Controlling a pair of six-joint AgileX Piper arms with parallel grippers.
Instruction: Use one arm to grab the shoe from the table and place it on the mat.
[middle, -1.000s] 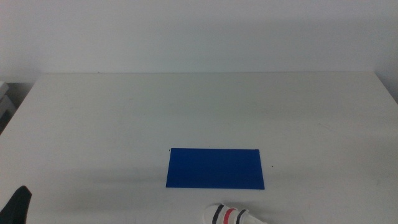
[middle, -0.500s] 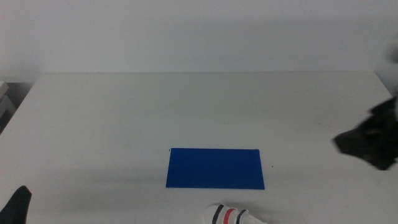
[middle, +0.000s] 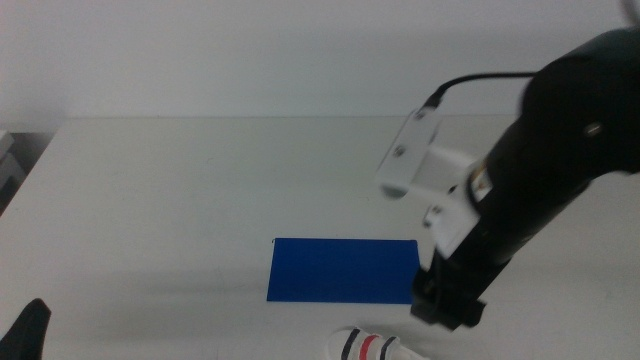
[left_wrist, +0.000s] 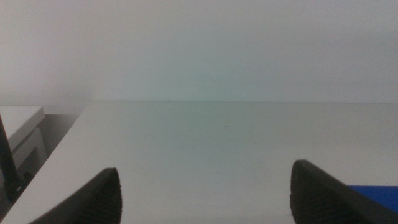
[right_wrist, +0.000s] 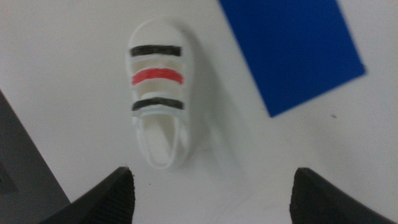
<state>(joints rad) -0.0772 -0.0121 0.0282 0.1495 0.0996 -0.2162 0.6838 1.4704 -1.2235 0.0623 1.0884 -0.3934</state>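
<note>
The right gripper (right_wrist: 211, 186) is spread wide and pinching nothing, hanging over the shoe (right_wrist: 157, 93) and looking straight down on it. In the middle view the right arm (middle: 545, 170) comes in from the right side, pretty blurry, with its white bracket (middle: 420, 165) and a black cable (middle: 470, 85) up top, and its dark tip sits low near the right corner of the mat (middle: 345, 270).

The shoe is white with two black straps and a red one between them across the top. It lies flat on the counter (middle: 200, 180), just on the near side of the mat and near the mat's right end, close to it but not touching. Only its upper part shows at the near edge of the middle view. The mat is a flat dark blue sheet with nothing lying on it.

The left gripper (left_wrist: 205, 193) is parked at the near left corner, only a dark bit of it showing in the middle view. Its jaws are spread too, empty, facing across bare counter with a sliver of the mat off to the right.
</note>
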